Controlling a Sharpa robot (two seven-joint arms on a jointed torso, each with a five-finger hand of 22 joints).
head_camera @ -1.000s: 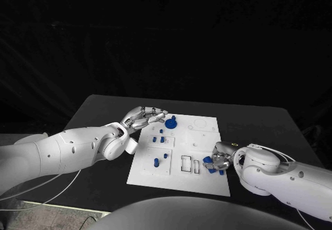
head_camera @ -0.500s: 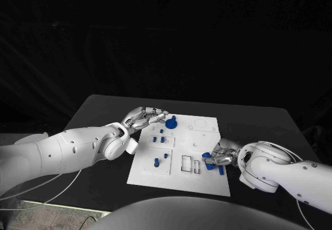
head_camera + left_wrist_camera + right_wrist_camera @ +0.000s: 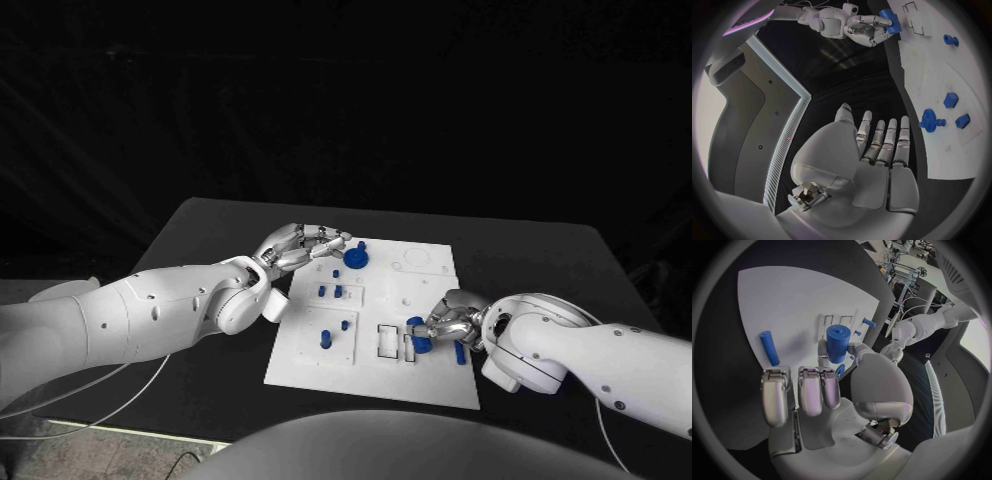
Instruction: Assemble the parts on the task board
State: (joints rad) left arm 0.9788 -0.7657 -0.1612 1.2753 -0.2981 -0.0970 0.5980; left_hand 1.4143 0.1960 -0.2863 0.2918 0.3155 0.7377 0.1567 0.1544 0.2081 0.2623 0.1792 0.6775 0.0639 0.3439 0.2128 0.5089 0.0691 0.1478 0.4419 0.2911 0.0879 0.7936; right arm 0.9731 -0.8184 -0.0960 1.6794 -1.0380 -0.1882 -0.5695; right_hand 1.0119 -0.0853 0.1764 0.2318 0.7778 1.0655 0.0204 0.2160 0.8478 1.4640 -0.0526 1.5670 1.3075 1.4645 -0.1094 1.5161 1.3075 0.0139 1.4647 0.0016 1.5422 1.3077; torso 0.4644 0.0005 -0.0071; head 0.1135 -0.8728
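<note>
The white task board (image 3: pixel 378 372) lies mid-table. My right hand (image 3: pixel 450 322) hangs over its near right part and pinches a short blue cylinder (image 3: pixel 417 331), close to the two rectangular slots (image 3: pixel 389 341). The right wrist view shows the cylinder (image 3: pixel 836 343) upright between thumb and finger, above the board (image 3: pixel 786 300). A blue rod (image 3: pixel 460 352) lies flat beside it on the board. My left hand (image 3: pixel 300 245) hovers by the board's far left corner, its fingers (image 3: pixel 882 142) straight and holding nothing. A blue gear (image 3: pixel 356 258) stands near it.
Small blue blocks (image 3: pixel 330 291) and blue pegs (image 3: pixel 327 337) stand on the board's left half. The black table (image 3: pixel 534 260) has free room to the right and behind the board. A white cable (image 3: pixel 87 400) runs under my left arm.
My right hand has moved slightly left toward the slots, carrying the blue cylinder. The blue rod stays on the board. My left hand has not moved.
</note>
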